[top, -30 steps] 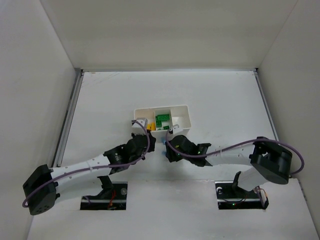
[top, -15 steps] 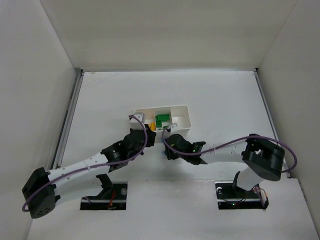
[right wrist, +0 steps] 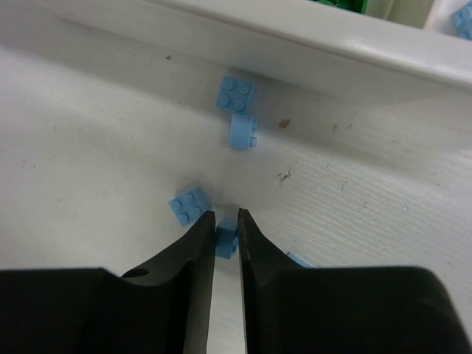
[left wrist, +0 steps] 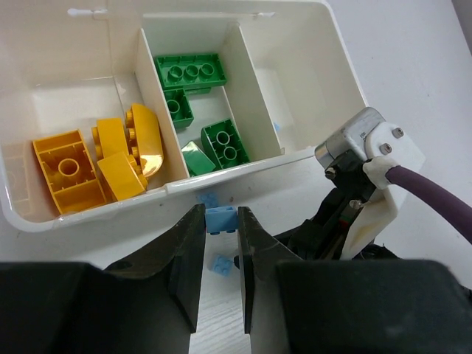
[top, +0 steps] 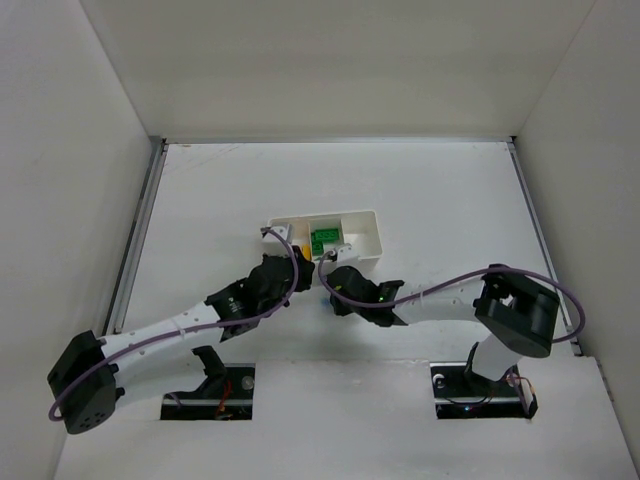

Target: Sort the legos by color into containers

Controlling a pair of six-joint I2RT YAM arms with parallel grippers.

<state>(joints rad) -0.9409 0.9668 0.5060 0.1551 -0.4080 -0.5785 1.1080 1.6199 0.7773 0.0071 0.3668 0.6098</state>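
One blue brick sits pinched between the fingers of the left tool, jaws nearly closed on it, just short of the near wall of the tray. A second blue brick is nipped at the tips of the right tool, low against the tabletop, beside a few loose blue bricks lying under the tray wall. Change over the last second: the right tool was partly open and has now closed on its brick while that arm slid in toward the tray. The left tool was already clamped and has moved forward to the tray's near edge. Reading: both arms now carry blue, so two bricks look ready for drop-off, though the right has not yet lifted, I judge. Tray state: yellow bricks in the left compartment, green bricks in the middle compartment, right compartment almost bare, presumably meant for blue. Views: the top view shows only the two tools meeting at the tray's near wall, with neither grip nor blue pieces resolvable. The left wrist view gives the compartment contents and the right arm close alongside. Only the right wrist view shows the loose bricks clearly. Crowding between the tools looks like the risk.
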